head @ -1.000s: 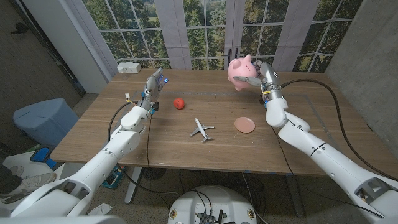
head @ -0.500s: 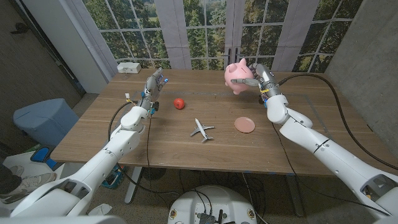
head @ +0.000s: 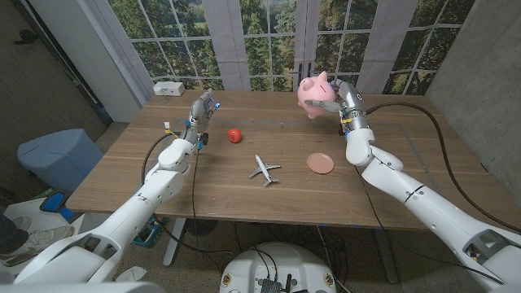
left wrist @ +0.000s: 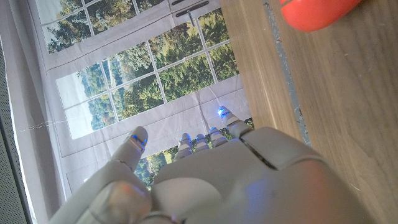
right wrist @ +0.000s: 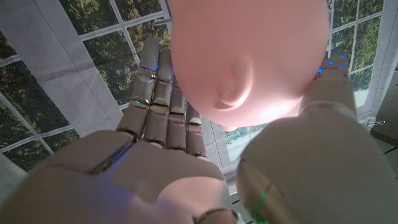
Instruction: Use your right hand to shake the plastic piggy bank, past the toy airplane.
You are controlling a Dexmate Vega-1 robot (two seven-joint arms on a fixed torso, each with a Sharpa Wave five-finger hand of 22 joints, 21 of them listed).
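The right hand (head: 340, 99) holds the pink piggy bank (head: 313, 95) in the air above the table's (head: 407, 163) far right side, fingers (right wrist: 158, 93) wrapped around its body. The plane (head: 263, 169) lies mid-table, a pink dish (head: 320, 163) beside it, a red ball (head: 234, 135) farther left. The left hand (head: 201, 110) stands near the ball, fingers side by side, holding nothing.
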